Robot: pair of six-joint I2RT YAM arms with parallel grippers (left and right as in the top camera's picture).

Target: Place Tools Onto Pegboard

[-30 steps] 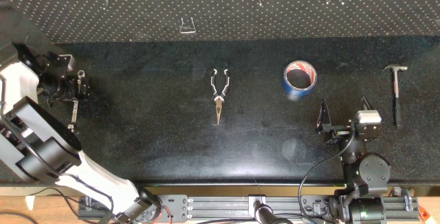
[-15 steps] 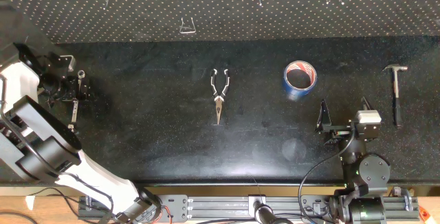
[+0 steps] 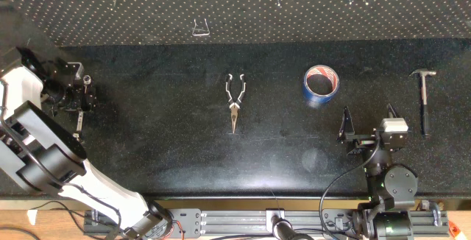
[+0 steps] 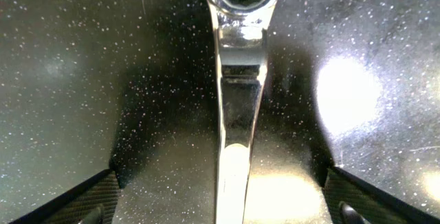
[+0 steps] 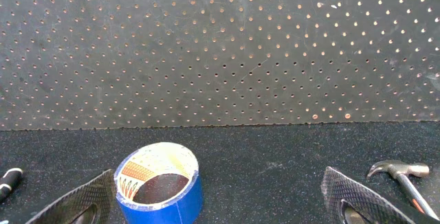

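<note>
Left wrist view crops the wrench (image 4: 235, 100) at its ring.

Wrench (image 4: 237, 114), pliers (image 3: 235, 101), blue tape roll (image 3: 321, 84) and hammer (image 3: 424, 107) lie apart below the pegboard (image 3: 235, 8)

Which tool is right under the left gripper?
The wrench, the bare metal one at the far left; the pliers, blue tape roll and hammer lie farther right.

Wrench (image 4: 237, 114) is shiny chrome, table (image 4: 69, 59) black with white speckles. My fingers (image 4: 75, 200) have that dark carbon weave. Tape roll (image 5: 159, 186) is blue, orange-and-white print inside; pegboard (image 5: 240, 52) dark with rows of pale dots.
</note>
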